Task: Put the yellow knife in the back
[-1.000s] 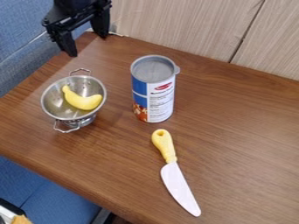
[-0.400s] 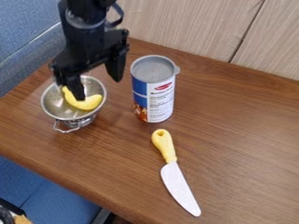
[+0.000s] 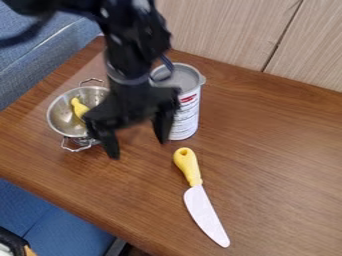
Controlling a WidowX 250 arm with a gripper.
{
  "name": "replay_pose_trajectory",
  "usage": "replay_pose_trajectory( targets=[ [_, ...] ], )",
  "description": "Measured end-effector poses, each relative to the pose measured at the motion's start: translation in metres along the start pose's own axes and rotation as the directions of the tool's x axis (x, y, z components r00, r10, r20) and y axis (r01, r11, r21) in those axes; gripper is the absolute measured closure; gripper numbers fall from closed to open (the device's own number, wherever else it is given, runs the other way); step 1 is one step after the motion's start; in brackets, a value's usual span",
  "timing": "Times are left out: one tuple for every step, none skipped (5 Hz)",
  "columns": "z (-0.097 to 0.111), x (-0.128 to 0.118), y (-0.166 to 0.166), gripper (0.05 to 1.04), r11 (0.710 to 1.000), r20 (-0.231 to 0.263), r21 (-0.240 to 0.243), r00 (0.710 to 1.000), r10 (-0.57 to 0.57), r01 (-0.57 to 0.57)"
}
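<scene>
1. Black gripper (image 3: 138, 149): fingers spread apart, above the wooden table (image 3: 280, 150).
2. Can (image 3: 187, 117): upright, gray lid (image 3: 190, 79) on, contents hidden.
3. Metal colander (image 3: 60, 118): yellow banana (image 3: 77, 106) inside, partly hidden.
4. Yellow-handled knife (image 3: 200, 205): flat on the table, outside both containers.

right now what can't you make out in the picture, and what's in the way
All in the camera view:
- Yellow toy in the colander: lower part, behind the pincer
- Colander: right side, behind the pincer
- Can: left side, behind the pincer; contents, under the grey lid
- Object at lower left: cut off by the edge, identity unclear
</scene>
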State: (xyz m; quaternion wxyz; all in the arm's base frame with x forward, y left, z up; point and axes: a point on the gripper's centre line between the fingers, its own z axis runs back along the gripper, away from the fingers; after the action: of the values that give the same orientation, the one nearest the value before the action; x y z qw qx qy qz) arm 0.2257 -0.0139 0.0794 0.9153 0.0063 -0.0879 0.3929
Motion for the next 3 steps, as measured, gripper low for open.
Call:
replay_pose_trajectory(
  targets=[
    [-0.022, -0.015, -0.015, 0.083, 0.997, -0.101, -0.058, 0.993, -0.058, 0.053],
    [-0.038, -0.027, -0.028, 0.083, 0.992, -0.169, -0.098, 0.981, -0.094, 0.078],
    [-0.046, -0.034, -0.039, 0.085, 0.987, -0.19, -0.144, 0.976, -0.104, 0.077]
  ],
)
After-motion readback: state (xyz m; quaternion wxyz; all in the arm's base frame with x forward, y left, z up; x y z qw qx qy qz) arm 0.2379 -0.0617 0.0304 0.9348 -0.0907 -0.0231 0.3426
